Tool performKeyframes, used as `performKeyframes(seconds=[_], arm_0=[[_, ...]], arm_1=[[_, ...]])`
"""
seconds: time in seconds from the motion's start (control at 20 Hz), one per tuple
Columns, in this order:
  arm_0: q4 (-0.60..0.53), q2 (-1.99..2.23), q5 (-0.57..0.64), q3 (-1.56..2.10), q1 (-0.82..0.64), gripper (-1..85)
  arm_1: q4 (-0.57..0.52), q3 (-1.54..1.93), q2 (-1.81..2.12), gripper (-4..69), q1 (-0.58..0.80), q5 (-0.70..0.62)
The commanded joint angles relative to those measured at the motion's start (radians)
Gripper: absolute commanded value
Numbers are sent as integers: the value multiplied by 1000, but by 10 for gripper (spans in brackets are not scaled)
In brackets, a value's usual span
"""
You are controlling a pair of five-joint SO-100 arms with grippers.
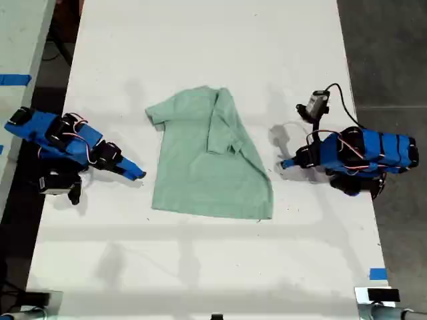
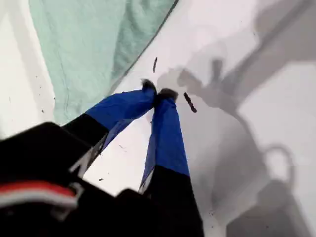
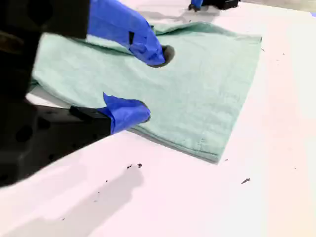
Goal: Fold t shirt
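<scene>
Tips of my first hand [image 2: 158,93] pressed together on nothing, hanging over bare white counter [image 1: 200,267] just off the right side of the pale mint-green cloth t-shirt [image 1: 200,167], not touching it. Blue fingers of my second hand [image 3: 154,83] apart, empty, poised at the shirt's left edge, one fingertip over the cloth and the other at the border; contact with the fabric not clear.

Lying flat mid-counter, collar toward the far side and hem toward the near side in the exterior view. Right side already turned in over the body, leaving a slanted fold line down to the near right corner. Left sleeve spread out flat, not yet folded.

Judged as mid-fold: one side done, the other pending. Next move likely calls for pinching the left sleeve or left edge with the open hand, lifting only that layer and carrying it across toward the right, without dragging the whole shirt.

Plenty of open counter near and far of the shirt. Less room at the sides, where both arms sit close to the counter's long edges, so best to keep sweeps inward.
</scene>
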Motion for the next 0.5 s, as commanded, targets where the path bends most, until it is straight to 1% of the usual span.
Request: performKeyframes(seconds=[0.0,0.1,0.2,0.3,0.45], arm_0=[[-38,8,101,48,-614,-2],[-18,8,91,48,-634,-2],[-20,8,75,48,-658,-2],[-2,8,74,48,-673,-2],[-2,8,58,48,-649,-2]], arm_1=[[-11,77,17,-5,12,-34],[-11,77,17,-4,34,-3],[-11,77,15,-1,9,29],[-11,78,15,12,34,-29],[-11,78,15,12,18,-40]])
